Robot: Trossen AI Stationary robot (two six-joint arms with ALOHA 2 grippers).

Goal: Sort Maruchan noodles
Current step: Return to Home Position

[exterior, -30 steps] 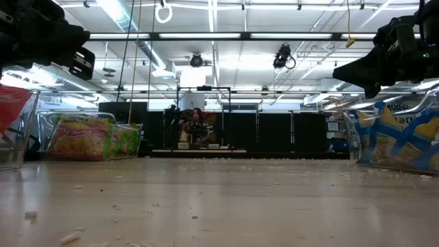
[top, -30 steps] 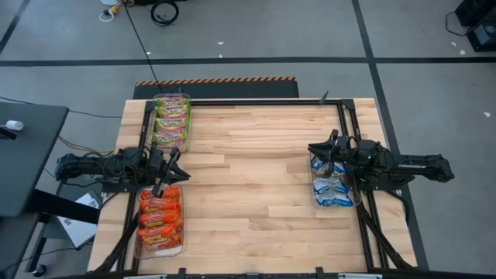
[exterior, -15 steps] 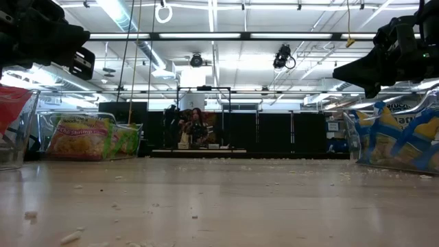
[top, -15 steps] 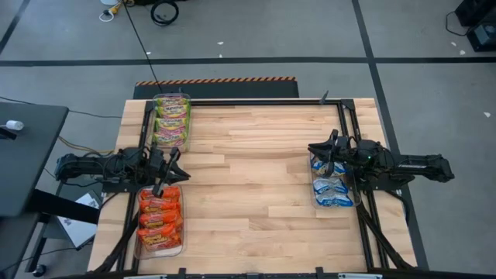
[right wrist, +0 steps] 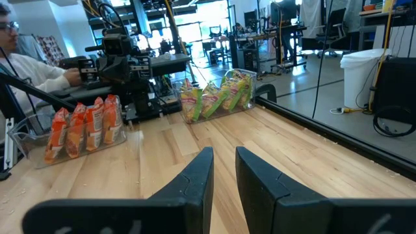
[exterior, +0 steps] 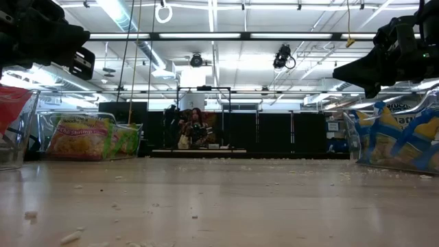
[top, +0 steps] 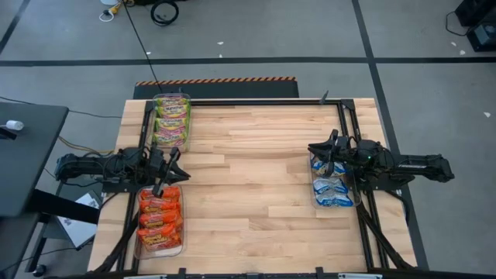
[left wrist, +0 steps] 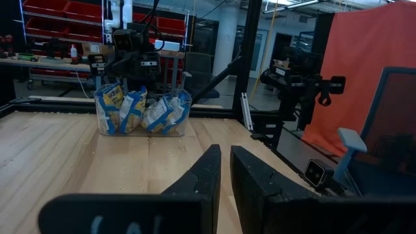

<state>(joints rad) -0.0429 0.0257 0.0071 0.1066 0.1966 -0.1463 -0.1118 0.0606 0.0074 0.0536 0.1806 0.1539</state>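
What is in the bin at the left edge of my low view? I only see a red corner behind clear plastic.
Observer: From above, that clear bin holds a row of orange-red Maruchan packets, right beside the left arm.
Operator: Is the left gripper carrying anything? I just see a dark shape up top.
Observer: No. Its wrist view shows the left gripper empty, with a narrow gap between its fingers.
Operator: And the right one?
Observer: The right gripper is empty too, with a slightly wider gap. In the high view it is next to the blue-white packets.
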